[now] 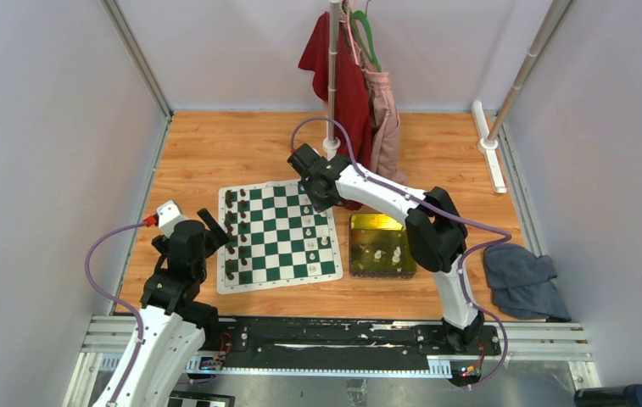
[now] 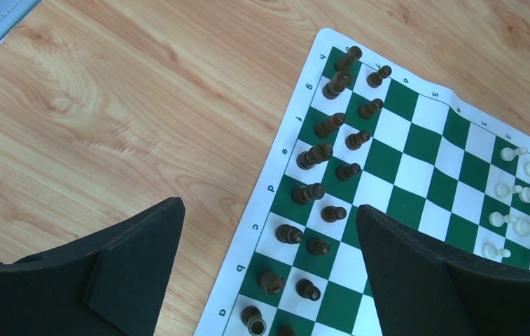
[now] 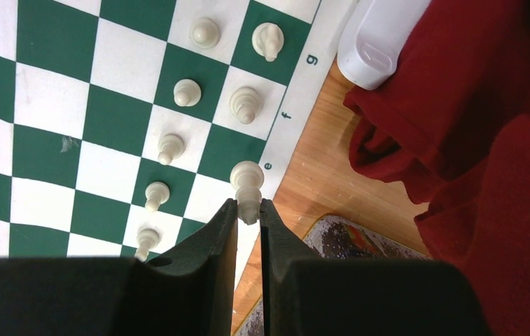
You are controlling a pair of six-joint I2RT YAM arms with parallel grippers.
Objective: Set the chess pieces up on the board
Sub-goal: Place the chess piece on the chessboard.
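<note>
- What could go wrong: my right gripper (image 3: 248,212) pinches the cream piece (image 3: 247,180) only by one narrow end. If I let go before its base sits flat, it could tip onto the neighbouring chessman (image 3: 246,103) or topple off the edge.
- My jaws are nearly together, clamped on that piece and touching nothing else. I cannot tell whether its base meets the mat yet.
- The piece hangs over the outermost row of the board (image 3: 45,143), by the letter e on the white border. A drift sideways would land it on the border.
- Other cream chessmen (image 3: 187,92) stand in two rows beside it.
- Beyond the border lie the tray (image 3: 346,238) and a red cloth (image 3: 472,105).
- My left gripper (image 2: 267,207) is spread wide and empty, beside the dark chessmen (image 2: 315,155).
</note>
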